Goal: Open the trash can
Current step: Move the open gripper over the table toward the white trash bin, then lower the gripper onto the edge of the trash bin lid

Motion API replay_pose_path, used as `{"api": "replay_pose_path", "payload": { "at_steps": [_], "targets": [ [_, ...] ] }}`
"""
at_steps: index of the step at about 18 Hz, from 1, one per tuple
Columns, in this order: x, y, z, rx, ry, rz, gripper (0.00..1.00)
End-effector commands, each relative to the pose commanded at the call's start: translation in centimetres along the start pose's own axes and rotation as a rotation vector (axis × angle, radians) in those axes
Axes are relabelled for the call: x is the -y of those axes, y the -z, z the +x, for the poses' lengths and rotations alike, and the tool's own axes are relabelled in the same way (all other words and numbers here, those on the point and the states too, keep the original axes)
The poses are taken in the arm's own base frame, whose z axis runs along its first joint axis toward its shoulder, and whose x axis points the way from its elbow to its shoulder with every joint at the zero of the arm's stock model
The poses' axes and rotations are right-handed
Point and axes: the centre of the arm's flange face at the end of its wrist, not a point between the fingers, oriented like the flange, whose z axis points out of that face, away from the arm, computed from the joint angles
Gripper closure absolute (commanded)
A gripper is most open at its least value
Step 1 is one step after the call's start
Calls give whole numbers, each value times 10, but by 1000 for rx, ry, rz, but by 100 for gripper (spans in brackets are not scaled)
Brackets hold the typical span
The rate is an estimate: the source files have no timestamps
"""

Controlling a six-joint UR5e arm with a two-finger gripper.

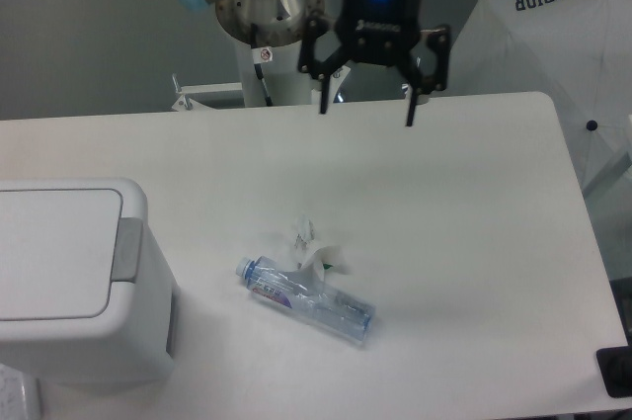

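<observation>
claw (pixel 367 114): jaws apart, empty | trash can (pixel 69 282): rigid plastic, lid shut | contact: grey button strip (pixel 125 248), likely press-release

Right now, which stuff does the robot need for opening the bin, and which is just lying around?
Needed:
- trash can, lid shut
- gripper, open, above the table's far edge

Just lying around:
- plastic bottle, on its side
- crumpled scrap beside it

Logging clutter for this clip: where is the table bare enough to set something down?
Bare: the table right of the bottle, and the far strip under the open gripper. Crowded: the middle, with bottle and crumpled wrapper, and the left edge, filled by the closed trash can.
</observation>
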Motion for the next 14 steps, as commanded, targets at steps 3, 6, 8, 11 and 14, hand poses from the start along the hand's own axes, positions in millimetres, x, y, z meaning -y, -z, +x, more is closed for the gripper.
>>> {"api": "replay_pose_path", "payload": {
  "at_steps": [3, 6, 8, 11, 14],
  "targets": [
    [17, -23, 29, -22, 81, 22, 0],
    [33, -43, 52, -35, 165, 67, 0],
    [40, -54, 64, -47, 207, 77, 0],
    [43, -71, 80, -69, 220, 54, 0],
    [45, -84, 94, -89, 263, 37, 0]
  ]
}}
